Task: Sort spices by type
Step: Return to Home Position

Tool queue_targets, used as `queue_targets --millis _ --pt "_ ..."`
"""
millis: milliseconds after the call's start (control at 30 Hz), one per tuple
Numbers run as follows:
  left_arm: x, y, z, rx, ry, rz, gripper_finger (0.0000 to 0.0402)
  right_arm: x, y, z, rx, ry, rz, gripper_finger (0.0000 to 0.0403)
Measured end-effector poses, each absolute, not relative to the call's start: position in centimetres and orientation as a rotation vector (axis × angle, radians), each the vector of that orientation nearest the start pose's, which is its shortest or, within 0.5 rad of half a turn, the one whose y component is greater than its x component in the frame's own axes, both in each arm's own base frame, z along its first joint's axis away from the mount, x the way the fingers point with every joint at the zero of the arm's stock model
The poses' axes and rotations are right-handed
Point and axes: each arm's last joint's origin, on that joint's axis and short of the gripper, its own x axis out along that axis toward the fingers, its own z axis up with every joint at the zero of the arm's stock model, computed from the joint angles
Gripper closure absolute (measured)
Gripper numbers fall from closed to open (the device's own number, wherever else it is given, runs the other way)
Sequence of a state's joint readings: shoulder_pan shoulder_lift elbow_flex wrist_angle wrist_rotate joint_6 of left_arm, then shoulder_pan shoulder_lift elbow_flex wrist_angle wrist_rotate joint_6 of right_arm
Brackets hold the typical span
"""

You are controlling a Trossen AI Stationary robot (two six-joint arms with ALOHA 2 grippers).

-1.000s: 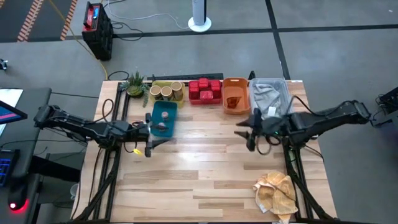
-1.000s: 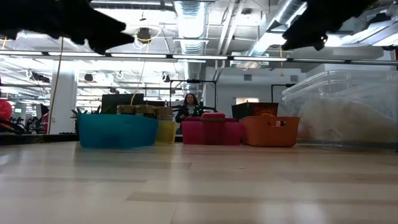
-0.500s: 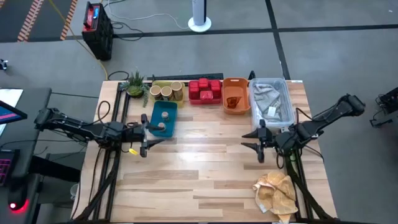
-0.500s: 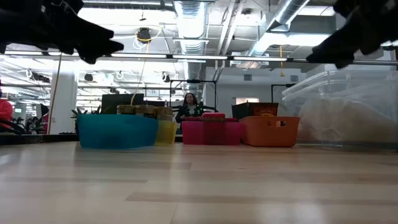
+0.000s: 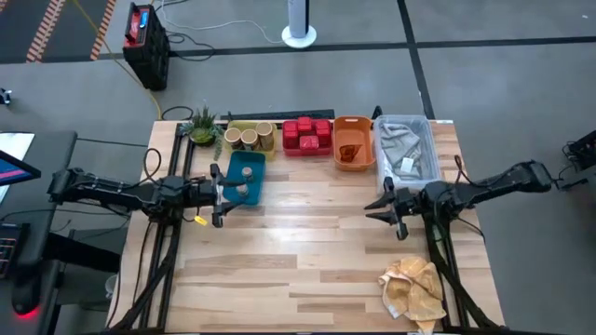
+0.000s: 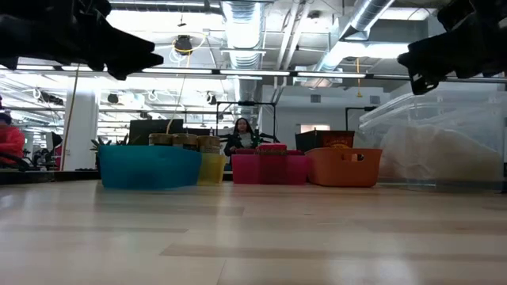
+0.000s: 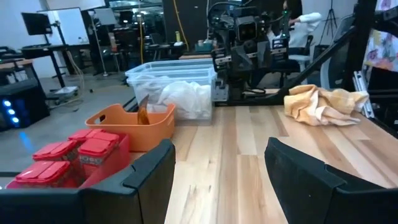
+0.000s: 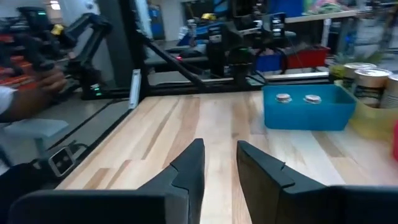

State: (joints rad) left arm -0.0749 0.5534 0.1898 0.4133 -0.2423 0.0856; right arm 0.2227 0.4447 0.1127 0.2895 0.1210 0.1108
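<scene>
- The left gripper point(image 5: 220, 195) has its fingers wide apart and holds nothing.
- The teal tray point(image 5: 250, 163) sits just beside its tips, with two tiny round jars point(image 8: 283, 98) inside.
- The right gripper point(image 5: 387, 203) holds nothing, and only a thin gap shows between its fingers.
- The brown packet point(image 5: 349, 152) lies in the orange tray point(image 5: 354, 120), near that gripper and a bit to its side.
- The red boxes point(image 7: 93, 146) are partly hidden behind a left finger.
- In the low view both grippers are cut off, and tray walls hide most spices.
</scene>
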Motion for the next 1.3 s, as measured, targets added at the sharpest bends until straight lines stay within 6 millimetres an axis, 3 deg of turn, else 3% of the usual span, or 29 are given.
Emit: queue_targets --millis 333,667,933,1067,1300 --pt "14.2 -0.1 21.5 0.113 -0.025 0.188 0.0166 11.9 0.9 18.5 0.121 0.047 0.139 0.0292" --pt "14.2 -0.3 20.2 0.062 0.096 0.175 0.0166 11.7 1.8 18.1 0.149 0.091 0.134 0.0292" --pt "13.6 -0.6 18.2 0.112 0.049 0.214 0.0166 11.3 3.4 17.4 0.079 0.088 0.211 0.0292" --pt "13.4 -0.6 17.6 0.106 0.06 0.215 0.0166 11.1 3.1 15.8 0.085 0.113 0.167 0.0292" --pt "13.2 -0.6 17.4 0.11 0.084 0.214 0.0166 11.1 2.8 16.1 0.12 0.097 0.141 0.0292"
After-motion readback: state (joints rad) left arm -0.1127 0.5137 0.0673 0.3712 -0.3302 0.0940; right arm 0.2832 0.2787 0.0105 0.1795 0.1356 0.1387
